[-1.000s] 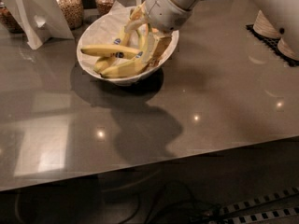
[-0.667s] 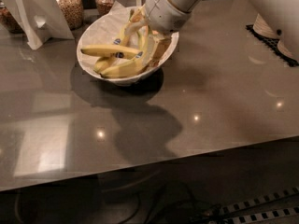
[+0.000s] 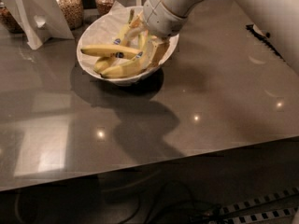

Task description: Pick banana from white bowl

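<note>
The white bowl (image 3: 88, 68) lined with crinkled paper stands at the back left of the dark table and holds several yellow bananas. The banana (image 3: 119, 36), long and curved with a greenish stem and a blue sticker, leans against the bowl's far side. A straighter banana (image 3: 108, 51) lies across the top, and another (image 3: 125, 69) curves along the near side. My gripper (image 3: 147, 42) reaches down into the right half of the bowl. It is open, with its fingers on either side of the bananas' right ends. The arm hides that part of the bowl.
Glass jars of nuts (image 3: 69, 6) and a folded white card (image 3: 38, 14) stand behind the bowl at the back left. A dark mat (image 3: 261, 34) lies on the table at the right. The table's front edge runs across the lower part of the view.
</note>
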{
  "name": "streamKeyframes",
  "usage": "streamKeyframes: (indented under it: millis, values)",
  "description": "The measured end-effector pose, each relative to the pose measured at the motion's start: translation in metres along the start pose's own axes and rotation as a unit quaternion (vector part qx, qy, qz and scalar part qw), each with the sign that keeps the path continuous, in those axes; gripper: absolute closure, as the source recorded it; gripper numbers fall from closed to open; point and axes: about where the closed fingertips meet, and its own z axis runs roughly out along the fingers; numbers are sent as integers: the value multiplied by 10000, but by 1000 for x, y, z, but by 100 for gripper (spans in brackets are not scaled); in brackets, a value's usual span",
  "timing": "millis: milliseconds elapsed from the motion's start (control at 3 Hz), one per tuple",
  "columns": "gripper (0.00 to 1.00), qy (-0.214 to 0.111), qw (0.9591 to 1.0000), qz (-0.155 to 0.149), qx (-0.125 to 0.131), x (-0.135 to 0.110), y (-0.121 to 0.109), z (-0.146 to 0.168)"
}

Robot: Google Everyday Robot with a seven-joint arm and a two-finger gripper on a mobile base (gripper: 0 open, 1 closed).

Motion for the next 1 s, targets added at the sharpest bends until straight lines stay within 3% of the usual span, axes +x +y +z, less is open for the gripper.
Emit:
streamKeyframes:
  millis: [1000]
  values:
    - [43,110,9993,-279,-225,17,0,29]
